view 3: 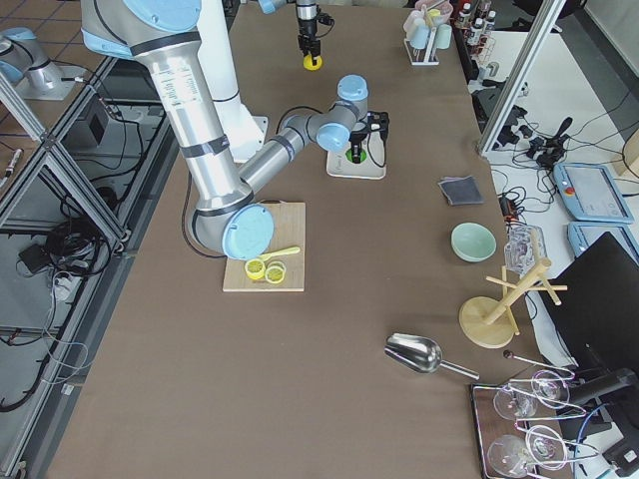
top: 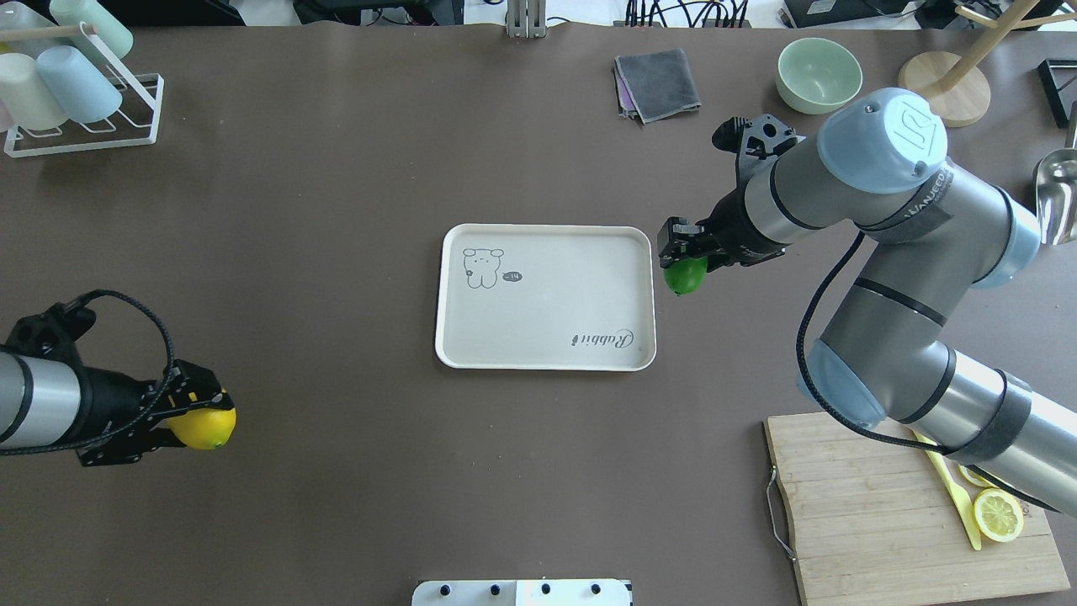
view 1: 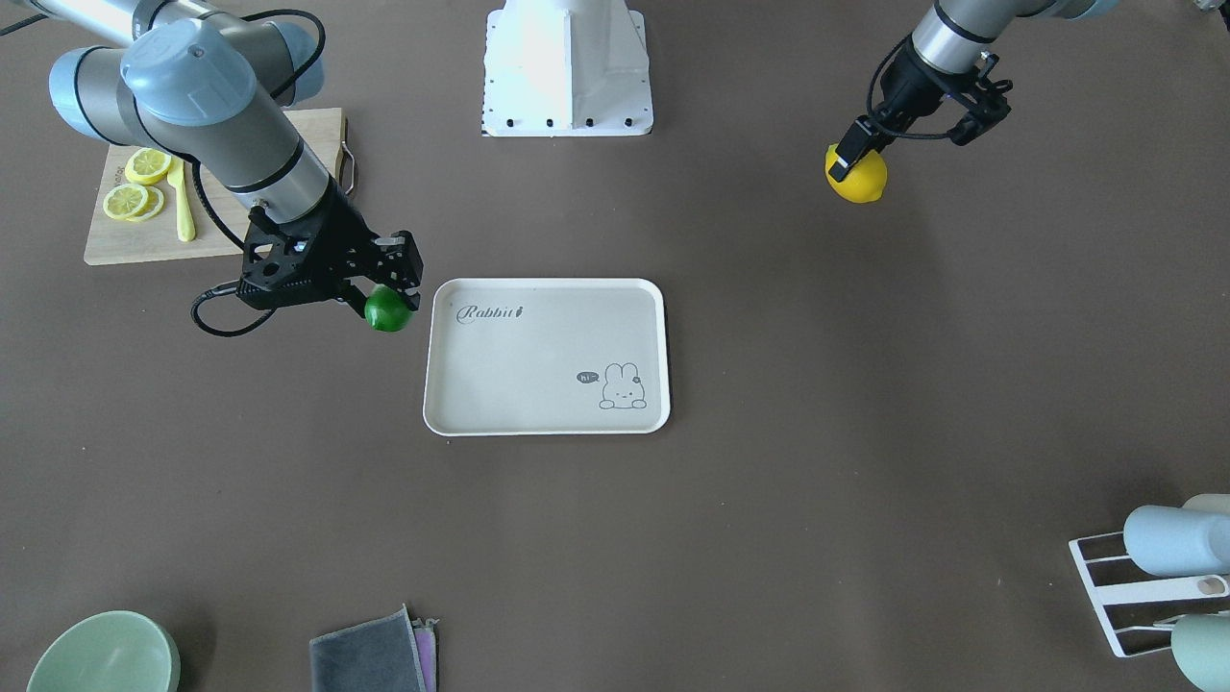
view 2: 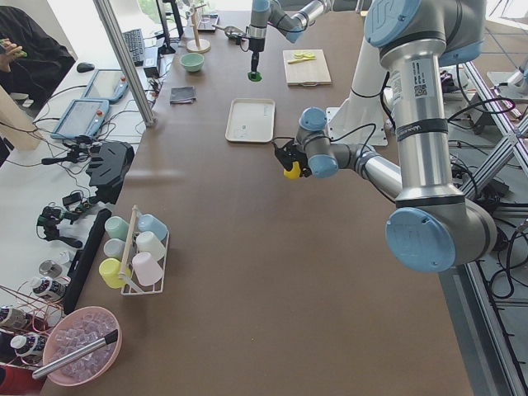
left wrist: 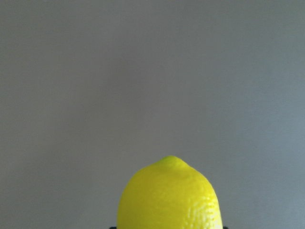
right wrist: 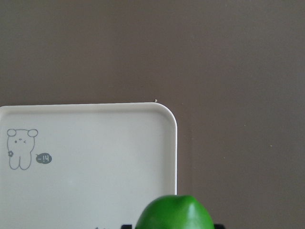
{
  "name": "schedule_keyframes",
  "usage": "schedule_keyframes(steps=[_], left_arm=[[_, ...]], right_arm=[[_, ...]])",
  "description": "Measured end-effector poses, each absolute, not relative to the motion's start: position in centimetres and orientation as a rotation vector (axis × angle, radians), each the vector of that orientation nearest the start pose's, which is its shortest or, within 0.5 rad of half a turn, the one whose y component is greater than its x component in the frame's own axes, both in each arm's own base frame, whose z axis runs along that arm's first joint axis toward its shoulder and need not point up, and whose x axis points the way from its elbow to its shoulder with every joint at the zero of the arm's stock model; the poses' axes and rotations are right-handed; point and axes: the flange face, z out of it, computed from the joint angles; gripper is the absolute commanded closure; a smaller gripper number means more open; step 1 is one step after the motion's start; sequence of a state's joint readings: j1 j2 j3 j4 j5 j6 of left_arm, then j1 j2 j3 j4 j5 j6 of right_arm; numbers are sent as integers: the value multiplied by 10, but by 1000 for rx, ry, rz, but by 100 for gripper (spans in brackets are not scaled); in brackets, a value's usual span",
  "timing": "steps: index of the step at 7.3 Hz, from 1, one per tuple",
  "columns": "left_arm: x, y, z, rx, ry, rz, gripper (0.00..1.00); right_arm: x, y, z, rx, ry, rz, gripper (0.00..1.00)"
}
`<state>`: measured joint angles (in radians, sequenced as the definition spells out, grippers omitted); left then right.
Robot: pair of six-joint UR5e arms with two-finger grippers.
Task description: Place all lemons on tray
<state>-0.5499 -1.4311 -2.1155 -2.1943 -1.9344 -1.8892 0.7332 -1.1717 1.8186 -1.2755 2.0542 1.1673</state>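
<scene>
Overhead and front views opposed — both share tray point(view 1: 538, 384), wrist cameras close-up

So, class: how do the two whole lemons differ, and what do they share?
Colour: one is a yellow lemon, the other a green lemon. Holder: left gripper for the yellow, right gripper for the green. Place: yellow far from the tray, green just beside its edge. Both are gripped, off the tray.
</scene>
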Motion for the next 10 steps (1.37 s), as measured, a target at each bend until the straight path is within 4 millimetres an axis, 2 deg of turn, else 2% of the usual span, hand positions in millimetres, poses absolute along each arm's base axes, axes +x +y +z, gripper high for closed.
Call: schedule_keyframes(steps=[2,3,4,5,6,9,10], left_arm=[[383,-379,350,-150,1145,-531,100],[415,-409,322,-126,1165,-514,100],[439,-430,292,-106,1166,-496,100],[456,-445,265,-89,1159,-481,100],[472,-459,247,-67,1153,-478,100],[529,-500,219,-31,1119,-498,100],[541,-509,212,-20,1115,-499,100]], right_arm=[[-397,-477,297,113,-1000,80,100],[-403,-483,299,108,-991,81,100],[-411,-489,299,103,-986,83,100],[-419,-495,298,99,-981,84,100],[-430,-501,298,92,-974,82,100],[-482,-505,288,75,-999,79,100],[-497,-505,291,79,-1006,85,88]])
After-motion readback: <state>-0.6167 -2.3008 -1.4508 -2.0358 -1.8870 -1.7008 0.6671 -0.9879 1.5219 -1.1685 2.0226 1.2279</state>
